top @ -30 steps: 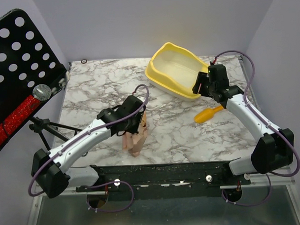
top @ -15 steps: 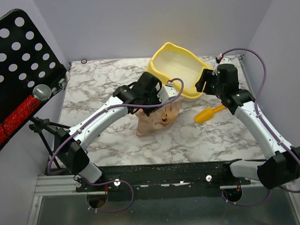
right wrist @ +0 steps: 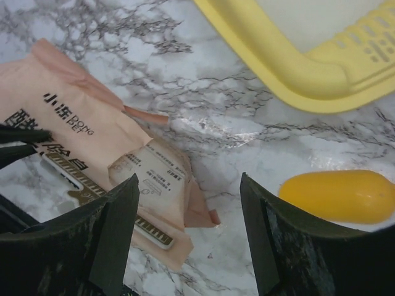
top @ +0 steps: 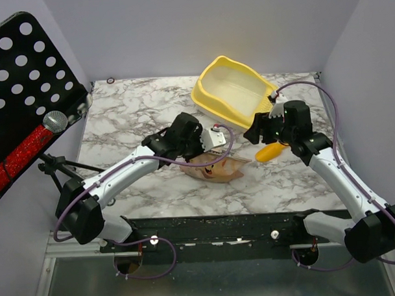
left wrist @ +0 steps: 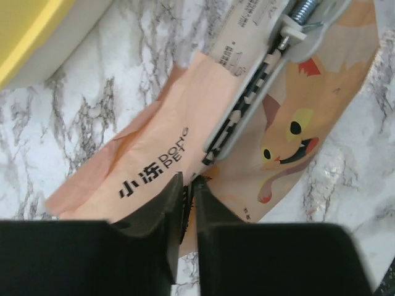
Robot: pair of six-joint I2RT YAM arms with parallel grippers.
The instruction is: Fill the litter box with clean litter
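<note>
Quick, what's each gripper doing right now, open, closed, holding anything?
Left gripper: nearly closed, tips at the paper bag; whether it grips cannot be told.
Right gripper: open, holding nothing.

Quick headcount, no frills. One litter box point(top: 225, 116), pale yellow. One yellow-orange scoop point(top: 275, 150), just off its near right corner. One peach litter bag point(top: 218, 168) with a cat face printed on it, standing upright a bit nearer than the box, plus one grey clip point(left wrist: 247, 111) on that bag. Two arms, left arm point(top: 120, 176) and right arm point(top: 334, 169), so two grippers: left gripper point(left wrist: 188, 185) near-left of the box, right gripper point(right wrist: 188, 203) by its near right rim. Way left of the box: one black perforated music stand point(top: 26, 82), one microphone point(top: 54, 120), one tripod point(top: 55, 167). One marble tabletop point(top: 131, 118) under the box.
</note>
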